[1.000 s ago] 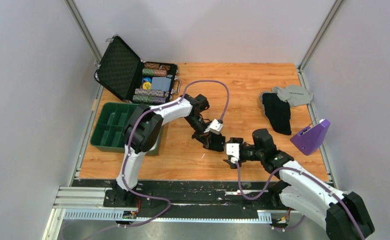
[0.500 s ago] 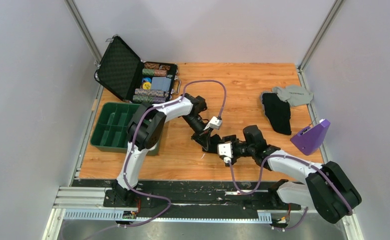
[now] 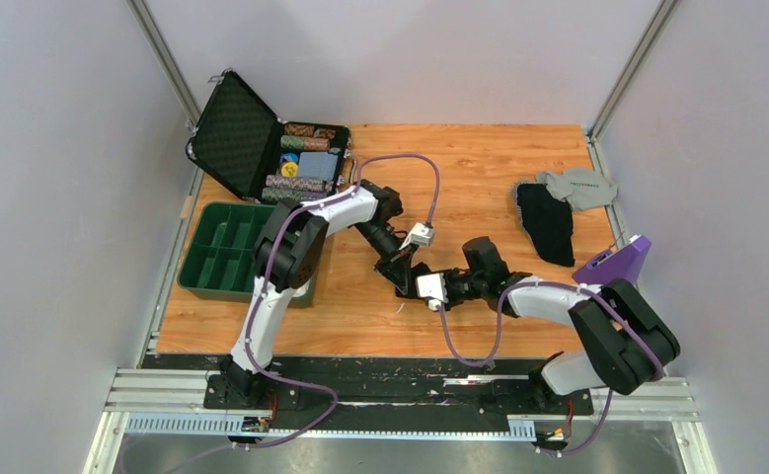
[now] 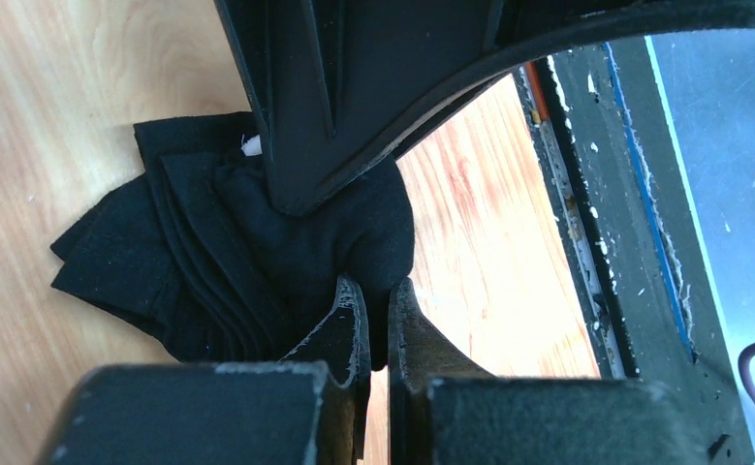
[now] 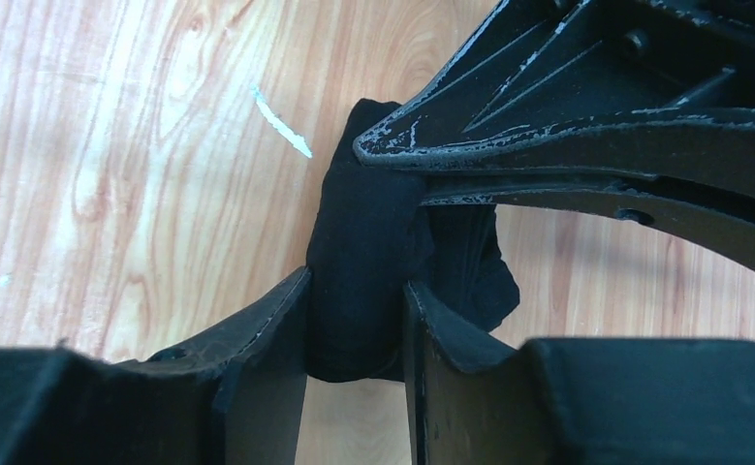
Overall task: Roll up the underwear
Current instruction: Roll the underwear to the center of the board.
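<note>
The underwear [image 4: 208, 252] is a bunched black cloth bundle on the wooden table, with a small white bit at its top edge. In the right wrist view it is a thick dark roll [image 5: 363, 223]. My left gripper [image 4: 375, 286] is shut on a thin fold at the bundle's left end. My right gripper [image 5: 356, 281] is closing across the roll, one finger on each side. In the top view both grippers, left [image 3: 404, 280] and right [image 3: 415, 290], meet tip to tip at the table's middle front and hide most of the cloth.
A second black garment [image 3: 546, 222] and a light grey garment [image 3: 577, 186] lie at the back right. A purple object [image 3: 612, 269] stands by the right edge. An open black case of chips [image 3: 262, 148] and a green tray [image 3: 217, 247] are at the left.
My right arm has swung left and is closing its gripper on the black bundle next to the left gripper. The left gripper has barely moved, still on the cloth.
</note>
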Motion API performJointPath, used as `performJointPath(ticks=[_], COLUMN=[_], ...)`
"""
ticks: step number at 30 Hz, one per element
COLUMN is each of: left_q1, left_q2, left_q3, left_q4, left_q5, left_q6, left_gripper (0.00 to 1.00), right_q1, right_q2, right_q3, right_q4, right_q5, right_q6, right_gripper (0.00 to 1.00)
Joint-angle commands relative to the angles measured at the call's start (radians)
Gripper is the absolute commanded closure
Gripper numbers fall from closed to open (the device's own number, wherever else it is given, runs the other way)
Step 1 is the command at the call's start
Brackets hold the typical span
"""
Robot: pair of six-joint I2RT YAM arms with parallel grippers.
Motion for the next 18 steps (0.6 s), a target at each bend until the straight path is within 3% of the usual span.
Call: performJointPath(ticks=[1, 3, 5, 12, 18], left_q1=[0.019, 0.030, 0.048, 0.136, 0.145], left_q2=[0.048, 0.048, 0.050, 0.055, 0.101], left_q3=[0.019, 0.019, 0.023, 0.034, 0.013], left_q4=[-0.041, -0.039, -0.053, -0.126, -0.161], left_q5=[-0.050, -0.048, -0.036, 0.061, 0.057], left_q6=[-0.027, -0.050, -0.081, -0.285, -0.420], left_gripper=[1.00, 1.00, 1.00, 1.00, 1.00], right_q1=[0.003, -0.002, -0.020, -0.130, -0.172], right_q2=[0.045, 0.061, 0.083, 0.264, 0.503], right_q3=[0.057, 0.105, 0.209, 0.510, 0.719], right_q4=[0.013, -0.060, -0.244, -0.851, -1.114], right_q5=[0.059, 0.065, 0.052, -0.097, -0.138], right_q6=[0.007, 0.034, 0.082, 0.015, 0.052], right_gripper=[0.63, 0.87, 0.96, 0.99, 1.00])
